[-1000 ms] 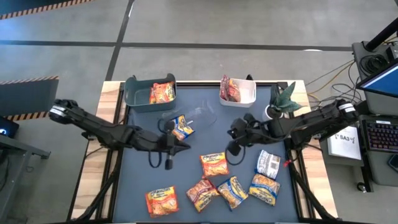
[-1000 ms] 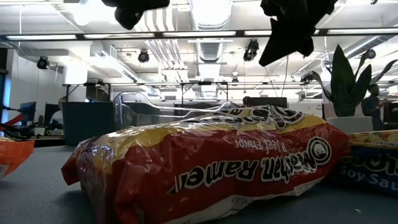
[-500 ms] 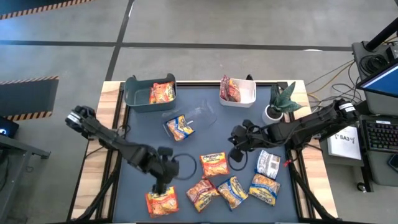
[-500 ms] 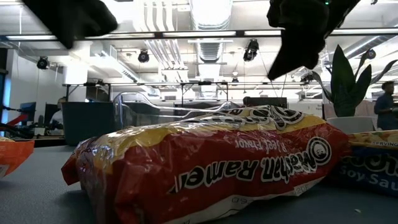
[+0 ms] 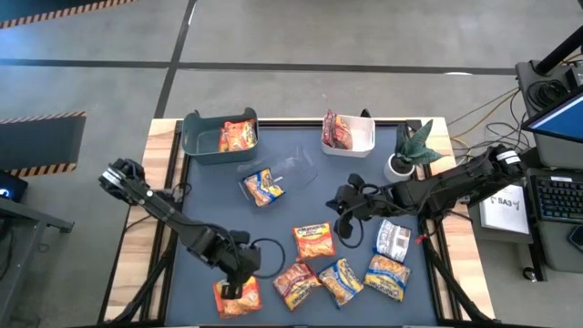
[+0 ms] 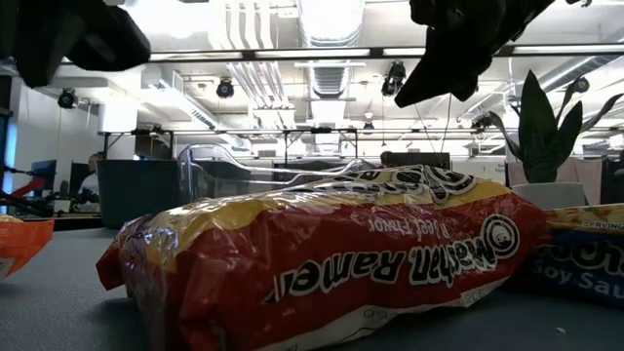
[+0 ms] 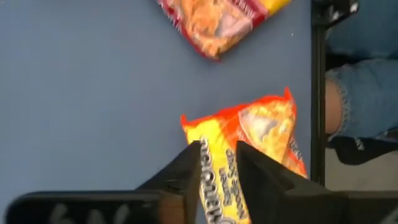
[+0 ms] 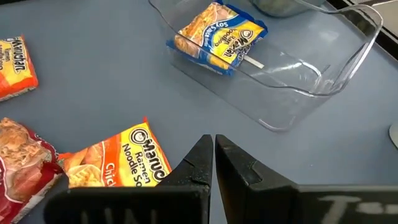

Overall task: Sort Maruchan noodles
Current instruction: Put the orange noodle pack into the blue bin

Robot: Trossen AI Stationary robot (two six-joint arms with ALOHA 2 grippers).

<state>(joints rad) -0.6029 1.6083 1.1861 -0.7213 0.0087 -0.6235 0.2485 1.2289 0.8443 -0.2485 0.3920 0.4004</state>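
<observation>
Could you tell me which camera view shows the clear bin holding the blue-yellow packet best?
The right wrist view: the clear bin is large at the upper right, walls visible, the blue-yellow packet lying inside. The high view shows it small and faint. The low view and left wrist view do not show it clearly.

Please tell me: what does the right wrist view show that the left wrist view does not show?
Only the right wrist view shows the clear bin with a blue-yellow packet inside, beyond the shut right end effector. Only the left wrist view shows the left end effector, slightly parted, over an orange packet at the table edge, and a person's jeans. Both show the blue table.
</observation>
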